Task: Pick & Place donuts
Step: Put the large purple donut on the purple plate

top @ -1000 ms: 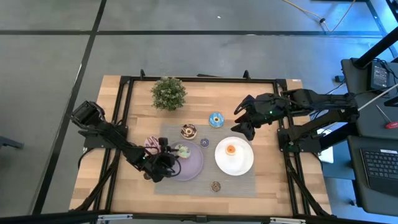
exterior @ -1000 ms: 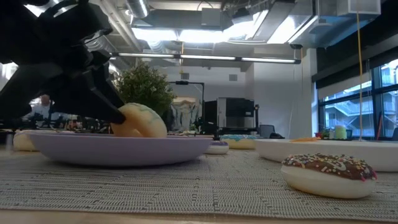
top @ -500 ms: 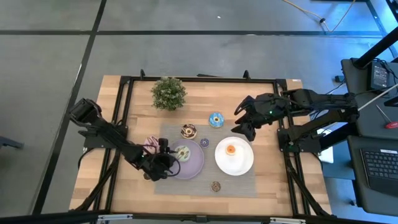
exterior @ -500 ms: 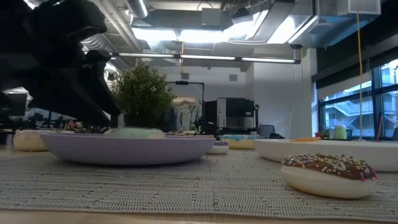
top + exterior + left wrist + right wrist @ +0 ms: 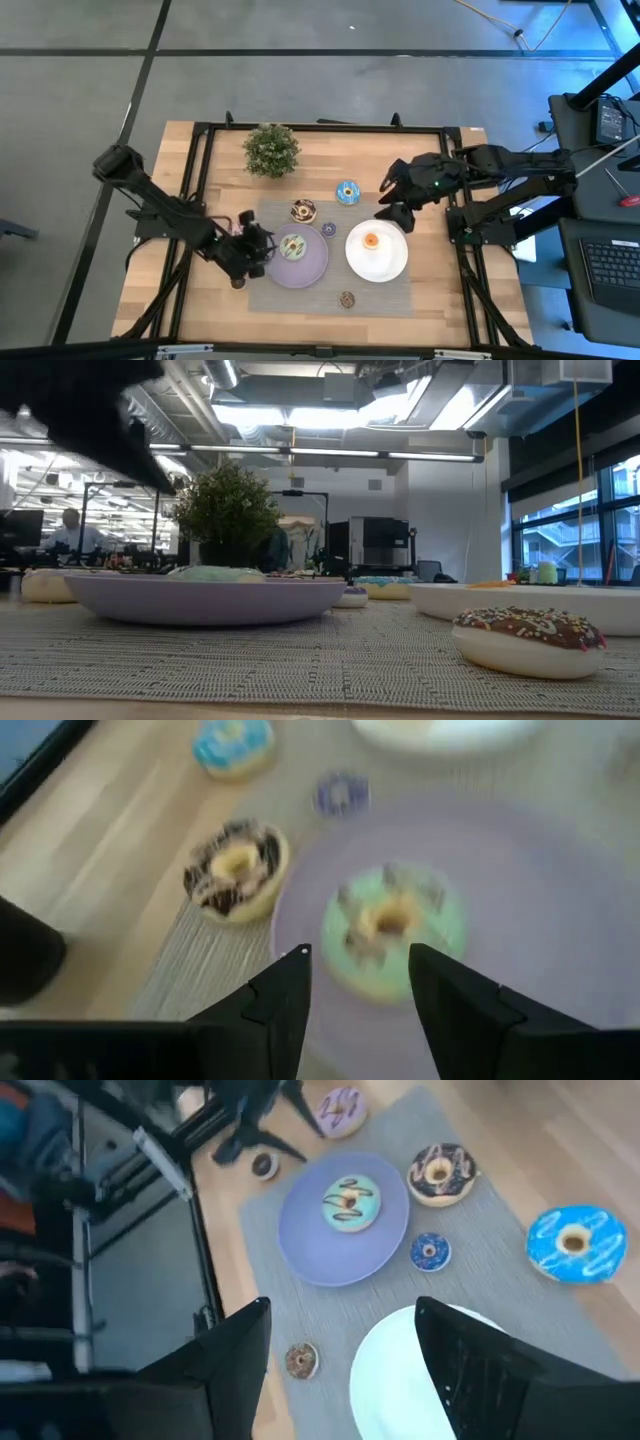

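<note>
Here the wooden counter [image 5: 440, 300] carries a grey mat [image 5: 385, 295] with a lilac plate [image 5: 310, 268] and a white plate [image 5: 385, 262] side by side. A green-iced donut [image 5: 293, 246] lies flat on the lilac plate, and an orange donut [image 5: 371, 239] sits on the white one. Loose on the mat are a chocolate-white donut [image 5: 303, 211], a small purple donut [image 5: 329, 229] and a small dark brown donut [image 5: 347, 298]; a blue donut [image 5: 347, 192] lies at the mat's far edge, and a pink donut [image 5: 339, 1109] rests just beside the lilac plate, partly hidden in the high view by the left arm. The potted plant [image 5: 271, 150] stands well apart at the back. The left end effector [image 5: 256, 245] hangs at the lilac plate's rim, fingers [image 5: 285, 995] parted and empty above and to the left of the green donut. The right end effector [image 5: 393, 200] waits above the white plate's far edge, spread wide, holding nothing. The low view shows only a dark blur of the left arm.
</note>
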Tool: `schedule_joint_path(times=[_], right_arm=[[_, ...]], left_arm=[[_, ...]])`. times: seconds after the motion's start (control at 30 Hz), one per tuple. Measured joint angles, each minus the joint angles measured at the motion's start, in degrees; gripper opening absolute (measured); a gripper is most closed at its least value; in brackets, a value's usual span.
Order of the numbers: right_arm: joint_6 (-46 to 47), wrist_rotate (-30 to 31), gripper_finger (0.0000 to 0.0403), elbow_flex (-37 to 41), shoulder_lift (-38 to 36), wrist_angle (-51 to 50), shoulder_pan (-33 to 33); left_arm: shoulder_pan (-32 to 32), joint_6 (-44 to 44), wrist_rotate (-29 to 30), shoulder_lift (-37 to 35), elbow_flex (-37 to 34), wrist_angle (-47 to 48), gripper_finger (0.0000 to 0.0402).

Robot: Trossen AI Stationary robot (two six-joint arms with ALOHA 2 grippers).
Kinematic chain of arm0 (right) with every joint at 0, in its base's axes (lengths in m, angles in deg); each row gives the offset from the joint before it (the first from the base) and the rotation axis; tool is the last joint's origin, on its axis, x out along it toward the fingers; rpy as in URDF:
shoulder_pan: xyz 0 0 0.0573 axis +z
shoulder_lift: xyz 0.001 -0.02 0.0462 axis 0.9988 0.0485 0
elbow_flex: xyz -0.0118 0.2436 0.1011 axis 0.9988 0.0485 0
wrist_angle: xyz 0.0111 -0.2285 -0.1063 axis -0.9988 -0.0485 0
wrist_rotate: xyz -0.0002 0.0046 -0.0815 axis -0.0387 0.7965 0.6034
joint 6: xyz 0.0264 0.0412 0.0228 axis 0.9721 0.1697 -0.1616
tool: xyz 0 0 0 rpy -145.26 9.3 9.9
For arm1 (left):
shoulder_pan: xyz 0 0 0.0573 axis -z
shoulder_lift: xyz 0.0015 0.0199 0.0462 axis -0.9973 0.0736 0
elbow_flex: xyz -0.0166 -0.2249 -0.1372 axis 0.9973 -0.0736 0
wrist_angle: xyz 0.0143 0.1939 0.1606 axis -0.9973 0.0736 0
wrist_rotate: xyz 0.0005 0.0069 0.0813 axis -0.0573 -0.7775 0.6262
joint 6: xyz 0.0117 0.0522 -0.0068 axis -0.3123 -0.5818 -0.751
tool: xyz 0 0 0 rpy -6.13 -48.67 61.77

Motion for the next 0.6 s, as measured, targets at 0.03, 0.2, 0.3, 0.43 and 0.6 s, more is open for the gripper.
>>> schedule_joint_path(times=[0.03,0.2,0.3,0.43,0.6], right_arm=[[-1.12,1.54,0.0250,0.37,0.01,0.49,0.64],[-0.40,10.80,0.0250,5.01,0.17,4.87,2.86],[7.96,13.79,0.0250,8.16,0.17,5.10,1.22],[8.06,14.79,0.0250,12.12,1.20,4.58,-3.75],[4.46,14.02,0.0250,15.52,5.92,7.83,-9.52]], left_arm=[[-0.15,2.61,1.06,-1.63,0.00,-1.04,0.0163],[-0.51,8.54,4.49,-9.70,0.00,-5.60,0.0160],[-0.48,8.08,4.91,-13.91,0.00,-7.68,0.0161],[-0.50,6.12,9.10,-17.71,0.00,-9.17,0.0164],[-1.13,1.56,12.38,-19.57,0.00,-10.54,0.0161]])
